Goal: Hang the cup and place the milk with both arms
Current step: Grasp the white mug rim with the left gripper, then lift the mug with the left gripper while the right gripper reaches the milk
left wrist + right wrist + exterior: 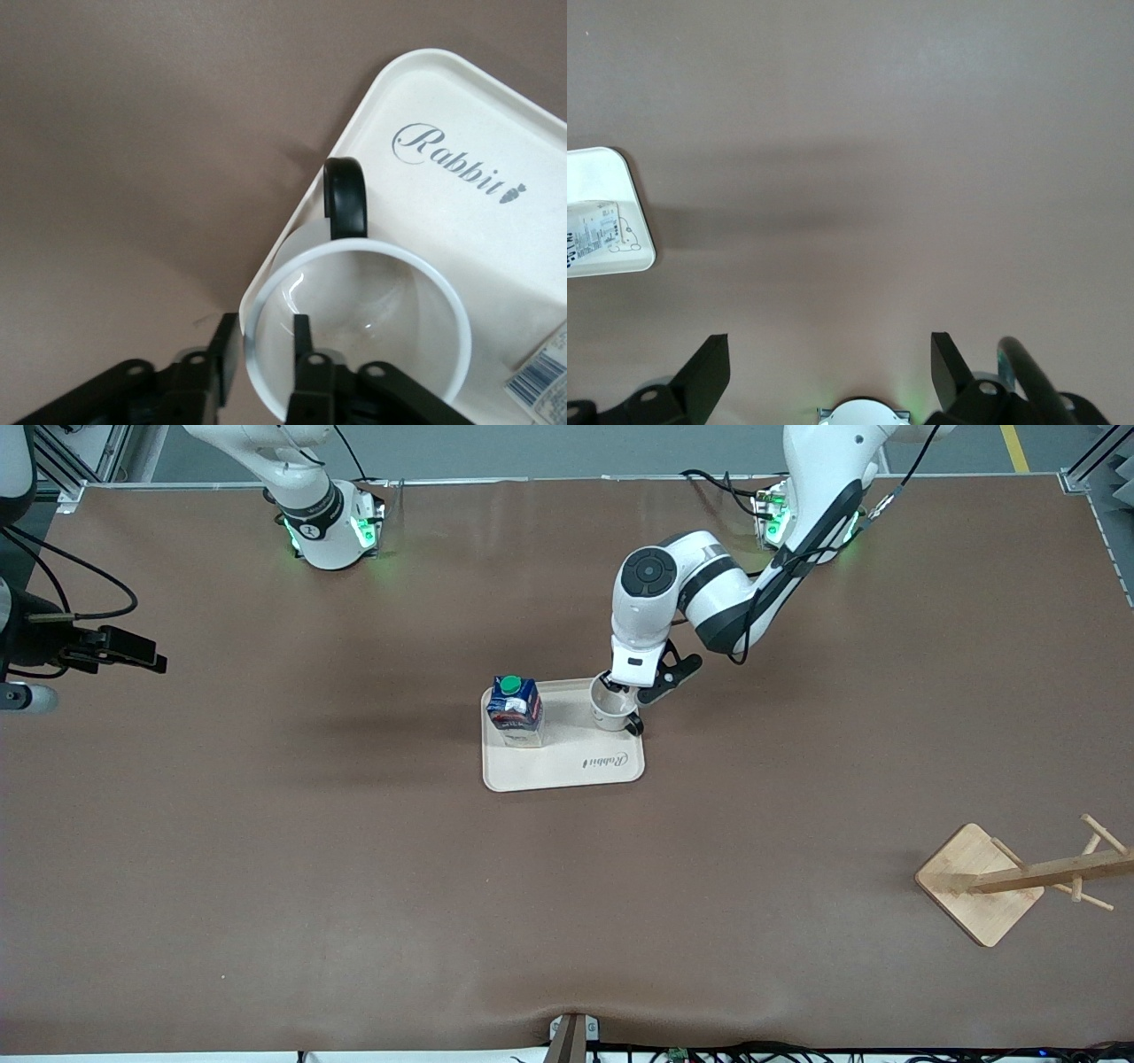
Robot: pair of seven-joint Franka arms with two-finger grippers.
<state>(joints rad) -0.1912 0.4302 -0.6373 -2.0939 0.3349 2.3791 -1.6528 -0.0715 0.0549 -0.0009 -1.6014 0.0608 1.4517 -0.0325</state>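
The white cup (613,707) stands at the corner of the cream tray (567,771) nearest the left arm's base, its black handle (345,195) pointing toward the front camera. My left gripper (613,691) is over it. In the left wrist view the gripper (266,332) has one finger inside the rim and one outside, closing on the cup's wall (354,257). The dark blue milk (515,710) with a green cap stands on the tray's other end. My right gripper (158,661) waits open and empty at the right arm's end of the table, also seen in its wrist view (830,354).
A wooden cup rack (1045,872) on a square base (979,895) stands toward the left arm's end, nearer to the front camera than the tray. The tray's corner (633,190) and the milk's label (594,232) show in the right wrist view.
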